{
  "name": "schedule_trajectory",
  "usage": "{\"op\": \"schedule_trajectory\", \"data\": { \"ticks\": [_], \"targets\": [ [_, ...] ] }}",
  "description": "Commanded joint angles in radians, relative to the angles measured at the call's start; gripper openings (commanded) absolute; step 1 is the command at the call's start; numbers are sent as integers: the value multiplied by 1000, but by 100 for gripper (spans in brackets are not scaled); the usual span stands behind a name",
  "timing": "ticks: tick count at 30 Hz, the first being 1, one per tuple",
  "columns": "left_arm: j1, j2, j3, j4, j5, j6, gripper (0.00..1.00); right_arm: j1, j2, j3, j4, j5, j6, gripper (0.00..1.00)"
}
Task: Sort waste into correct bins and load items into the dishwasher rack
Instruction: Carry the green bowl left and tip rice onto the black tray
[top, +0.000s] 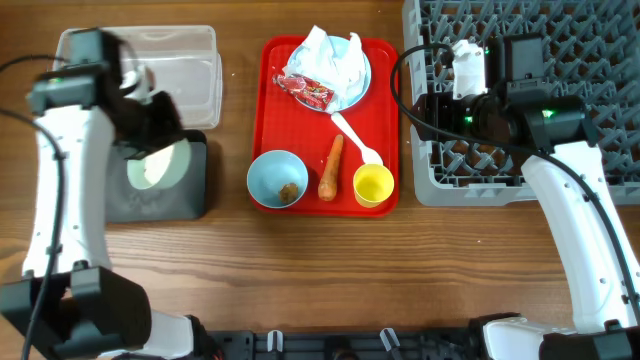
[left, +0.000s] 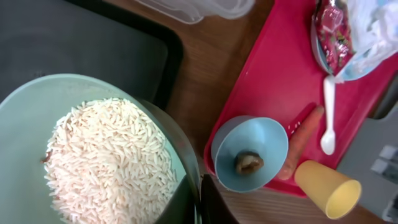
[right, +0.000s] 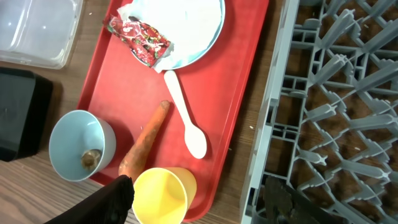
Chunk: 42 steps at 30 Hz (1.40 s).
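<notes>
Tipping the rice out looked like the step in hand. The left gripper (left: 200, 200) was pinched on the rim of a pale mint round plastic bowl (left: 25, 106). The bowl hung over the shallow black rectangular tray (top: 190, 200) with a heap of white rice-like grains (left: 112, 162) inside it. The clear rectangular plastic tub (top: 190, 70) stood just behind the black tray.

To do this well, the arm should bring the low lip of the bowl well inside the tray walls and roll the wrist slowly, so the grains slide out in one stream. The pinch should be firm, since a rim grip could let the bowl swing as the load shifted. Loose grains would likely bounce, so a low pour seemed wise, and a few might cling and need a small shake.

The right gripper (right: 199, 198) stood wide and empty at the edge of the large grey plastic grid rack (top: 560, 60), beside the flat red serving tray (top: 300, 130). On that tray lay a pale blue bowl (top: 277, 178) holding a small brown food lump (top: 288, 191), an orange carrot (top: 333, 166), a small yellow cup (top: 373, 185) and a white plastic spoon (top: 356, 139).
</notes>
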Motion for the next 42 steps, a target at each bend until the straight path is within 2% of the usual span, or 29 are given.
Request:
{"op": "schedule_trajectory", "data": {
  "ticks": [1, 9, 13, 16, 20, 37, 42],
  "targets": [
    [138, -11, -27, 15, 211, 159, 4, -2, -4, 21, -1, 14, -3, 70],
    [344, 33, -175, 163, 432, 214, 4, -2, -4, 21, 0, 14, -3, 71],
    [419, 55, -259, 255, 604, 263, 4, -2, -4, 21, -1, 14, 3, 71],
    [459, 66, -298, 288, 645, 264, 4, -2, -4, 21, -1, 14, 20, 72],
    [498, 96, -315, 294, 703, 316, 4, -2, -4, 21, -1, 14, 21, 73],
    [624, 200, -315, 346, 1028, 314, 4, -2, -4, 21, -2, 14, 24, 73],
    [666, 200, -315, 346, 1067, 309, 4, -2, -4, 21, 0, 14, 24, 73]
  ]
}}
